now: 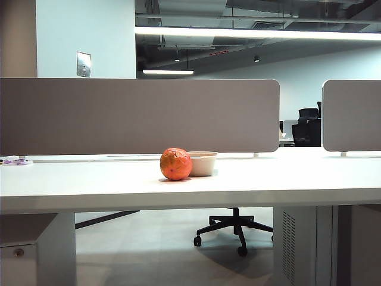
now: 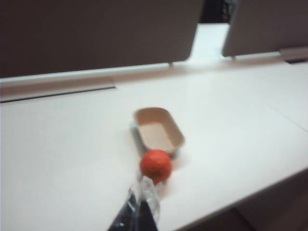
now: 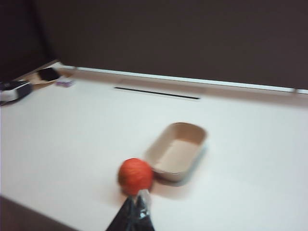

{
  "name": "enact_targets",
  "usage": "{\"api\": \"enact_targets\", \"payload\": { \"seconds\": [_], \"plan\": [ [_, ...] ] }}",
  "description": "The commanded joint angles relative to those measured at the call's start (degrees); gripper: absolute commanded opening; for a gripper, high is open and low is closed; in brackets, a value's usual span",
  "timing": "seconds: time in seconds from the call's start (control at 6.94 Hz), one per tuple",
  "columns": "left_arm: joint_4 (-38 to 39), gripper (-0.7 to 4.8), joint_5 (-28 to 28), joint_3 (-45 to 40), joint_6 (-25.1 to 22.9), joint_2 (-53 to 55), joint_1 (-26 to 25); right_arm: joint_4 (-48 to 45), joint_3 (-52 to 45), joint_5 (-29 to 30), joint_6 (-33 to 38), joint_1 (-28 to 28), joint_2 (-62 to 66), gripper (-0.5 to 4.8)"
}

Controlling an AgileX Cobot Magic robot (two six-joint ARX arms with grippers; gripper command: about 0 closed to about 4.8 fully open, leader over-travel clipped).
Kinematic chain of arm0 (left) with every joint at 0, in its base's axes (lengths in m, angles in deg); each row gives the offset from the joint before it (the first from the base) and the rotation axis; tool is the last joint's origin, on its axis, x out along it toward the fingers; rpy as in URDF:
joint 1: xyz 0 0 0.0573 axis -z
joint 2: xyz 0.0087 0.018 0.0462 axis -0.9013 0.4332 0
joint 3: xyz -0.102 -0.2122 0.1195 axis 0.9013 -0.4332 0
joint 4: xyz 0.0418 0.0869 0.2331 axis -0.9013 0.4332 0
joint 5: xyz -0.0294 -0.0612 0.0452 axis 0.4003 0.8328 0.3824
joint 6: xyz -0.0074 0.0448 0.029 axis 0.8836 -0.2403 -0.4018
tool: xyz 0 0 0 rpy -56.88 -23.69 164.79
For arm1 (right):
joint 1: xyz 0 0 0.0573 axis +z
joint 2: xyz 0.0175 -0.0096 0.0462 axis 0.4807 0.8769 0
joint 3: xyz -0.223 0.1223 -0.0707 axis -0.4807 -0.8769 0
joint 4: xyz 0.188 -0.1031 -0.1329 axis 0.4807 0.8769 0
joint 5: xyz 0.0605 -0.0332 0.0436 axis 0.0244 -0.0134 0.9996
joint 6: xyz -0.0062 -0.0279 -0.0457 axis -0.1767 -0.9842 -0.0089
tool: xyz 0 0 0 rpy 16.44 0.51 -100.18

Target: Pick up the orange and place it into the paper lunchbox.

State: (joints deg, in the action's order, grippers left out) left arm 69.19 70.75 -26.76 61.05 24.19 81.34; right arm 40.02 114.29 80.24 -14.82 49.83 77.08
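Observation:
The orange point(image 1: 175, 164) rests on the white table near its front edge, touching the left side of the empty cream paper lunchbox point(image 1: 202, 163). No arm shows in the exterior view. In the left wrist view my left gripper point(image 2: 144, 192) hangs above the table's near edge, its fingers pressed together, well short of the orange point(image 2: 156, 166) and high above it, with the lunchbox point(image 2: 159, 130) beyond. In the right wrist view my right gripper point(image 3: 141, 198) is shut and empty too, high above the table and well away from the orange point(image 3: 135, 176) beside the lunchbox point(image 3: 178, 151).
Grey divider panels point(image 1: 140, 116) stand along the table's far edge. Small dark items point(image 3: 14, 89) lie at the far left corner. An office chair point(image 1: 235, 229) stands on the floor beyond the table.

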Motion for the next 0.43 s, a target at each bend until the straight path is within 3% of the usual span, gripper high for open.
{"api": "enact_targets", "payload": {
  "seconds": [0.14, 0.29, 0.43],
  "plan": [
    [1.44, -0.06, 0.15, 0.81, -0.24, 1.07, 4.68, -3.67, 0.48, 0.33, -0.17, 3.78, 4.07, -0.01],
    [1.57, -0.06, 0.15, 0.81, -0.24, 1.07, 5.9, -4.02, 0.48, 0.31, -0.17, 4.7, 4.98, -0.01],
    [5.18, -0.06, 0.17, 1.38, -0.22, 1.07, 7.67, -11.54, 0.48, 0.33, -0.13, 6.73, 11.91, -0.01]
  ]
}}
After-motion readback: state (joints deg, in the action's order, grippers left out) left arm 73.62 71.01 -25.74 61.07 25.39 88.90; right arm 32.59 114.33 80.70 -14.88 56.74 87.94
